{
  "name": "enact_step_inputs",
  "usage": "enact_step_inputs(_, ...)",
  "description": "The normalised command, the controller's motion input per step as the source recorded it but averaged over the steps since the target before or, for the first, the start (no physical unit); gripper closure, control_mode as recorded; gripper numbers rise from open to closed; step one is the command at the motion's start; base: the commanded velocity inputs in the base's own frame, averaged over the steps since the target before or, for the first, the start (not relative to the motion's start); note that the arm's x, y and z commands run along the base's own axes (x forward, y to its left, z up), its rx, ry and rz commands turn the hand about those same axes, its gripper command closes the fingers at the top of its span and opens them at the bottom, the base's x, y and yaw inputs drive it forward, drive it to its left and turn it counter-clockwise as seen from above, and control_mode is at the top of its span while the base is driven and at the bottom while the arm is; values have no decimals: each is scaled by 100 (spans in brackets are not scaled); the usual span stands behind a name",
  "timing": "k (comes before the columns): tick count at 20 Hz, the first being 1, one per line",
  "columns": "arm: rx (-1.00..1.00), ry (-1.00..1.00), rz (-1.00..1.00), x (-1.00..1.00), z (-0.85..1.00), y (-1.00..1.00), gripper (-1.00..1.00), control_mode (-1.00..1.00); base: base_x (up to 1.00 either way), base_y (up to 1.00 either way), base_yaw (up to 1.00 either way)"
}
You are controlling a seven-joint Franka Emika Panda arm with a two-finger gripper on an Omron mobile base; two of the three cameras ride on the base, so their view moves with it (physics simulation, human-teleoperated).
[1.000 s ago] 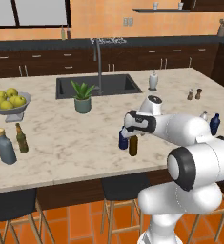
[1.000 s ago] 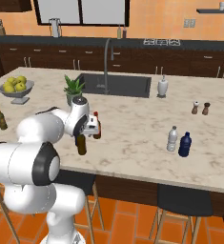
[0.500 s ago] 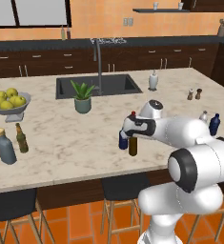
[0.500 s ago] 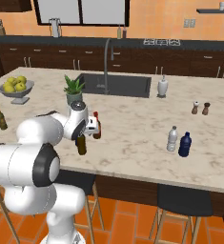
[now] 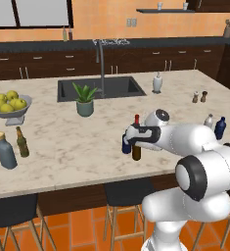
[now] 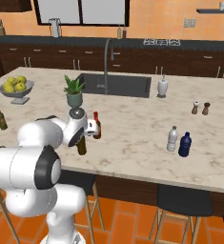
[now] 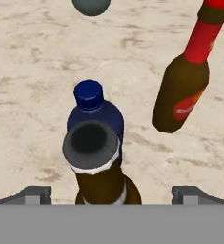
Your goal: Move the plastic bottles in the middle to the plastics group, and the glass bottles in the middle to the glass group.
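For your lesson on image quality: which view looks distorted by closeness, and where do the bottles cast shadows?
Hand view: the plain brown bottle looms large and the red-capped bottle leans outward, with no clear shadows visible at their bases. Left base view: the counter is evenly lit, shadows barely visible.

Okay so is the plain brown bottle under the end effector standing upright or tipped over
Upright. The plain brown bottle stands on the counter, its dark top facing the hand camera between the open end effector tips.
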Motion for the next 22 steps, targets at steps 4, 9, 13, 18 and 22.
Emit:
enact_step_inputs(4, 12, -2, 0, 1, 0, 0, -100, -100, 0, 0, 0)
enact_step_inputs(9, 9, -3, 0, 1, -8, 0, 100, -100, 0, 0, 0)
enact_step_inputs(13, 4, -7, 0, 0, -9, 0, 100, -100, 0, 0, 0)
enact_step_inputs(18, 5, -8, 2, -9, 4, -1, 100, -100, 0, 0, 0)
enact_step_inputs(22, 7, -2, 3, -17, 23, -10, 100, -100, 0, 0, 0)
